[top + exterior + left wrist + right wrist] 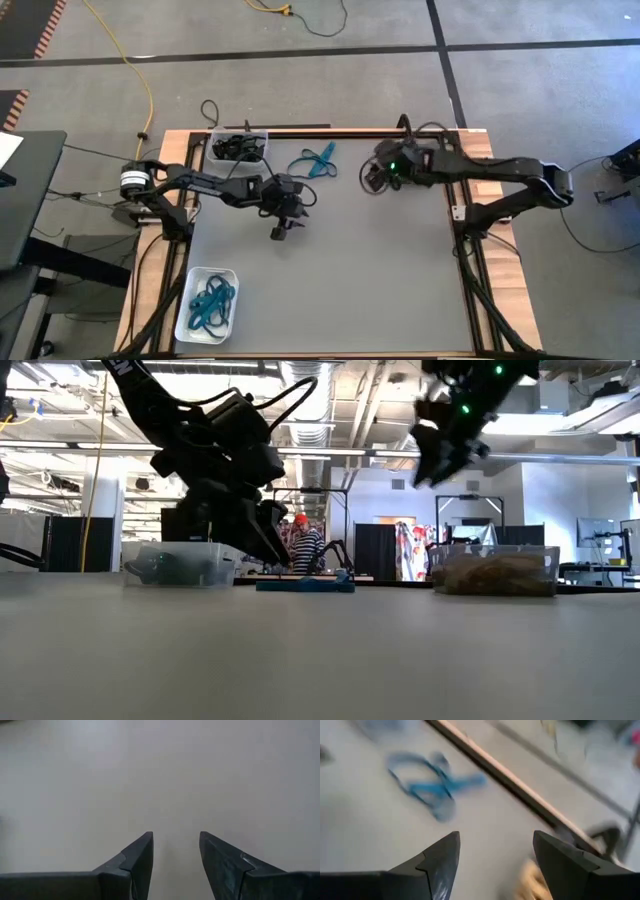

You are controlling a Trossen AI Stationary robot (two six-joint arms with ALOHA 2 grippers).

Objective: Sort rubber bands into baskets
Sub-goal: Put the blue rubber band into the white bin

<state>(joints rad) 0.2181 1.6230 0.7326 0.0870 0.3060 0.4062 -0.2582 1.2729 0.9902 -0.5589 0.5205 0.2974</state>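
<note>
A few loose teal rubber bands (316,160) (432,785) lie tangled on the grey mat near its far edge. Black bands fill a clear basket (238,147) at the far left. Teal bands lie in a white basket (207,303) at the near left. A third basket (497,570) with tan bands (532,877) stands at the far right, mostly hidden under my right arm in the high view. My right gripper (372,180) (495,837) hangs open above the mat, between the tan basket and the loose teal bands. My left gripper (281,231) (176,837) is open over bare mat, empty.
A wooden rim (505,777) runs along the table's far edge behind the loose bands. Bare grey mat (380,280) spreads over the middle and the near right. A yellow cable (140,80) lies on the floor beyond the table. A person (303,545) stands far off in the room.
</note>
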